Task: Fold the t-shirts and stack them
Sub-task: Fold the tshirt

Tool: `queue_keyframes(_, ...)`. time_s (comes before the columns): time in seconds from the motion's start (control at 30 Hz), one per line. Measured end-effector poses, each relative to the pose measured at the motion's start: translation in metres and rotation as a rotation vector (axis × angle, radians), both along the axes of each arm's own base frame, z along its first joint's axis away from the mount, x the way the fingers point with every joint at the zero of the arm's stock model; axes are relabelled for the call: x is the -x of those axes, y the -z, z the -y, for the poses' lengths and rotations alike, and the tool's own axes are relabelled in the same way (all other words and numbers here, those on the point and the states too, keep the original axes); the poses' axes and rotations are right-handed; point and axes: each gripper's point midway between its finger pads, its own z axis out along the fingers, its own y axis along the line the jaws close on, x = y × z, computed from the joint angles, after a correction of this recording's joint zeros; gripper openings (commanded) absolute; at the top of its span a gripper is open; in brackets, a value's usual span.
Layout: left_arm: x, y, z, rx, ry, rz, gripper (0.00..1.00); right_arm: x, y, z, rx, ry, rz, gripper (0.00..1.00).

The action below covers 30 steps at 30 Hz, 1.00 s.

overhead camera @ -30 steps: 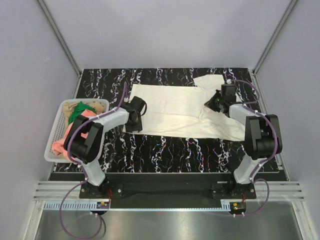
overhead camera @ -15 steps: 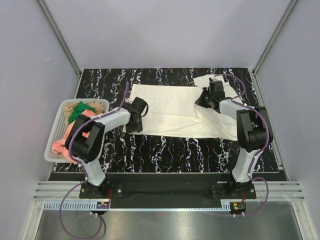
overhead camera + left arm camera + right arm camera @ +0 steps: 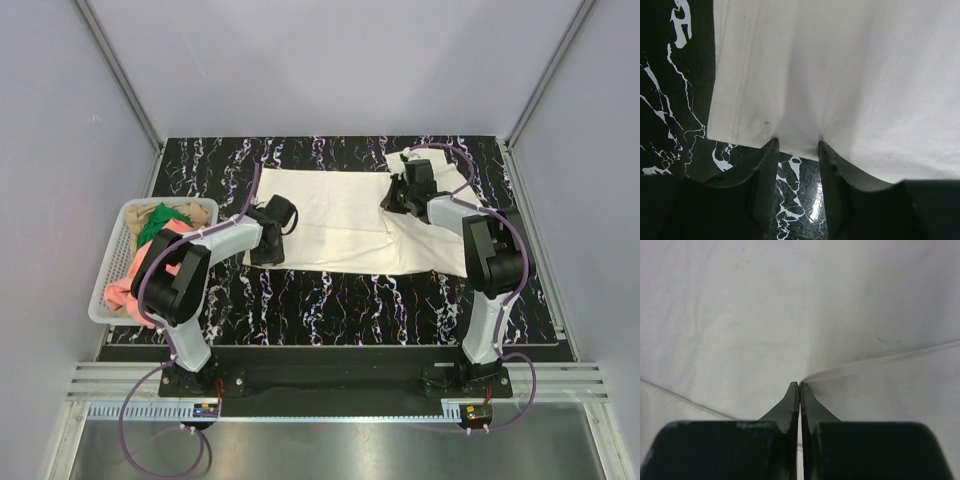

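Fold stage, first garment. The cream t-shirt (image 3: 340,225) lies spread flat across the far middle of the dark marbled tabletop (image 3: 330,300). The green shirt (image 3: 155,222), salmon-pink shirt (image 3: 125,285) and tan shirt (image 3: 195,212) are heaped in the white mesh basket (image 3: 110,255) at the left. The left fingers (image 3: 266,248) stand partly open at the shirt's left hem, tips down on the tabletop just touching the cloth edge, with nothing gripped. The right fingers (image 3: 800,386) are pressed fully together near the sleeve end, and a ridge of cloth runs up to their tips, so they appear to pinch a fold. My reading is that the right side is being folded inward while the left readies a hold on the hem. Next, the left fingers need to slide under the hem and close. The cloth is thin and may slip or bunch.
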Motion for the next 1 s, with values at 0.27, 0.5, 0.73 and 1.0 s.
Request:
queue_keyframes(0.27,0.002,0.000,-0.006,-0.028,-0.006,-0.002,0.42,-0.002,0.003,0.005,0.103,-0.035,0.033,0.00)
queue_keyframes(0.5,0.002,-0.001,-0.009,-0.050,-0.011,-0.007,0.42,-0.010,-0.008,0.008,0.193,-0.111,0.079,0.05)
queue_keyframes(0.73,0.002,-0.001,-0.010,-0.056,-0.012,-0.008,0.42,-0.025,-0.025,0.000,0.189,-0.145,0.066,0.42)
queue_keyframes(1.0,0.002,-0.001,-0.011,-0.058,-0.012,-0.012,0.43,-0.016,-0.037,0.021,0.190,-0.034,0.007,0.43)
